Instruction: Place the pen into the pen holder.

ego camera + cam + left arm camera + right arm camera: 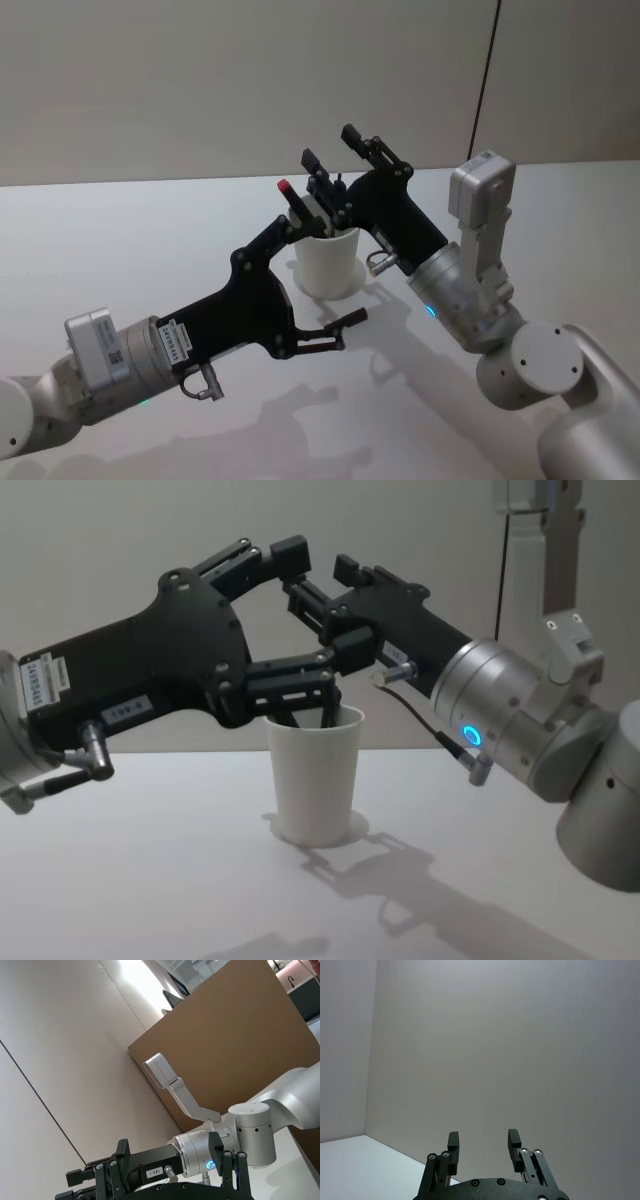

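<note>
Left end effector (pixel 300 615): hovering wide open above the pen holder (pixel 316 775), gripping nothing.
Right end effector (pixel 481 1143): hanging open, empty, over the holder's rim.

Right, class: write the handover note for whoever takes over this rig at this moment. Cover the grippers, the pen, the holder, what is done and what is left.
Left gripper: open wide, over the pen holder, one finger just above its rim.
Right gripper: open and empty, raised behind the holder, close to the left gripper.
Pen holder: upright on the table.
Pen: the dark stick with a red tip seems to be it, its lower end in the holder, leaning by the left finger.
Done: pen appears to be in.
Left: confirm it is free, then back both arms away without knocking the holder.
</note>
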`<state>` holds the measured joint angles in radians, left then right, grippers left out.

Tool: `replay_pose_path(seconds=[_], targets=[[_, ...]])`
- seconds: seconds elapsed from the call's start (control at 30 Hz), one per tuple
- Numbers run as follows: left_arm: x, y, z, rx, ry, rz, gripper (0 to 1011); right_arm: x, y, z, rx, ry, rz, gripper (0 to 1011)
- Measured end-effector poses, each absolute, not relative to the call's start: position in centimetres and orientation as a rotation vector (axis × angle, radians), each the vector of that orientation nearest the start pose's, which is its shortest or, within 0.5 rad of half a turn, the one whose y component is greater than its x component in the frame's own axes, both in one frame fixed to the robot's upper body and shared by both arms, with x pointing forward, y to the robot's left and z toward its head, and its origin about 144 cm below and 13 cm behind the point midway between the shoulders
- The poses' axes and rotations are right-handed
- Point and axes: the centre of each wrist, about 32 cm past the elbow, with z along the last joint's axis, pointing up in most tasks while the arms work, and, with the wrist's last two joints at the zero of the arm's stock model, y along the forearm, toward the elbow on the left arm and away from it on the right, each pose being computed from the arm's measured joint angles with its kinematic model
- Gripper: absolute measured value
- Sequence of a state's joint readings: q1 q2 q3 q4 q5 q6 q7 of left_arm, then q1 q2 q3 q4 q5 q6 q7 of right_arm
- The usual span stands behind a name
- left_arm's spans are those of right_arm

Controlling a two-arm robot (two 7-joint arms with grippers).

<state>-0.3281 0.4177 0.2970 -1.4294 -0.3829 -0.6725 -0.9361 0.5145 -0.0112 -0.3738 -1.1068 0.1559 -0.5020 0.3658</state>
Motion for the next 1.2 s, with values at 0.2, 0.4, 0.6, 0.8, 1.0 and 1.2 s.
replay_pose_path(seconds=[0.2, 0.4, 0.6, 0.8, 1.0, 1.2], targets=[[53.53, 28.01, 121.32, -0.219, -0.722, 0.375, 1004, 58.18, -11.61, 119.66, 0.37, -0.398, -0.842, 732], [53.53, 28.01, 121.32, -0.219, -0.722, 0.375, 1004, 58.13, -11.65, 119.76, 0.376, -0.398, -0.842, 919], [53.53, 28.01, 121.32, -0.219, -0.722, 0.375, 1004, 58.05, -11.69, 119.83, 0.38, -0.399, -0.842, 1001], [53.53, 28.01, 121.32, -0.219, -0.722, 0.375, 1004, 58.01, -11.72, 119.85, 0.383, -0.399, -0.841, 1001], [53.53, 28.01, 121.32, -0.219, -0.722, 0.375, 1004, 57.98, -11.74, 119.88, 0.384, -0.399, -0.841, 1001], [53.53, 28.01, 121.32, -0.219, -0.722, 0.375, 1004, 57.97, -11.76, 119.89, 0.385, -0.399, -0.841, 1001]])
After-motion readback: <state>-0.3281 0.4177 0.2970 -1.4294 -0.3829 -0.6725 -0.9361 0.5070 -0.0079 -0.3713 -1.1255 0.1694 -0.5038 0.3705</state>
